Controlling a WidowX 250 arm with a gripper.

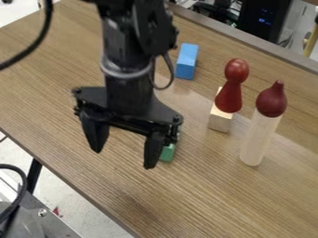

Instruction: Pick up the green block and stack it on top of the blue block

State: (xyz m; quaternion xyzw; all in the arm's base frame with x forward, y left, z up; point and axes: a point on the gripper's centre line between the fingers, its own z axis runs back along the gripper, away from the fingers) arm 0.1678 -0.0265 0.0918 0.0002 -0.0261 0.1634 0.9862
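We see gripper (123, 159) spread, empty — near green block (168, 153). Past green block: blue block (187, 61), white post (257, 137), cream block (220, 120) — seems to prop up red peg (230, 95).

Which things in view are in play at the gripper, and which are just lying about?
In play, judging by nearness:
gripper, open, empty
green block, partly hidden behind it

Just lying about:
blue block
pale wooden block
red pawn-shaped piece
pale cylinder with dark-red top
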